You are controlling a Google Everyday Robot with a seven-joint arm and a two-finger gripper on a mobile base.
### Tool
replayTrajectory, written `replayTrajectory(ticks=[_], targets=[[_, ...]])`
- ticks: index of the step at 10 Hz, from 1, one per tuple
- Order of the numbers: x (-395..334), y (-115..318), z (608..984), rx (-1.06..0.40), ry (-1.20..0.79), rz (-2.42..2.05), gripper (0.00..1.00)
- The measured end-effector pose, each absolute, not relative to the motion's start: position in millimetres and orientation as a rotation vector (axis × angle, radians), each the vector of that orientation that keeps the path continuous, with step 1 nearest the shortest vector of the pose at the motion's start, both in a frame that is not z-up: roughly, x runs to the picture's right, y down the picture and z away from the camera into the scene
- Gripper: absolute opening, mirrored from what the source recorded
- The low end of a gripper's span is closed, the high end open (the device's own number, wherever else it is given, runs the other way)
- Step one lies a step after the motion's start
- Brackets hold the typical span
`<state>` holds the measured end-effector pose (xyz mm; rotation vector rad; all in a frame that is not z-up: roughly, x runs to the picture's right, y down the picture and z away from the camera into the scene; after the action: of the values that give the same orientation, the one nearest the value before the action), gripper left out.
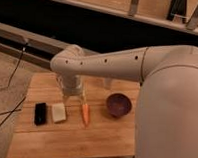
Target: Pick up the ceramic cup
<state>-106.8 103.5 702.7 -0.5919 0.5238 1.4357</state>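
1. Gripper (74, 94): fingers spread and released, nothing between them. It points down over the rear part of the wooden table (104, 139).
2. Rectangular block (58, 112): off-white, on the table, not held. It sits near the gripper but apart from it, closer to the camera and toward the view's left.
3. The off-white block is in a row, between a black block (40, 113) and a carrot (85, 114).
4. Purple bowl (118, 104): on the view's right of the carrot, well apart from the off-white block.
5. Arm (113, 64): white, reaches in from the view's right, with the wrist turned down above the gripper.
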Motion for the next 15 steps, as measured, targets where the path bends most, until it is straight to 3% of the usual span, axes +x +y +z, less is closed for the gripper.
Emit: replayTrajectory(ticks=[15], targets=[[-97.2,99.2,702.0,-0.592,0.533,1.46,0.65]])
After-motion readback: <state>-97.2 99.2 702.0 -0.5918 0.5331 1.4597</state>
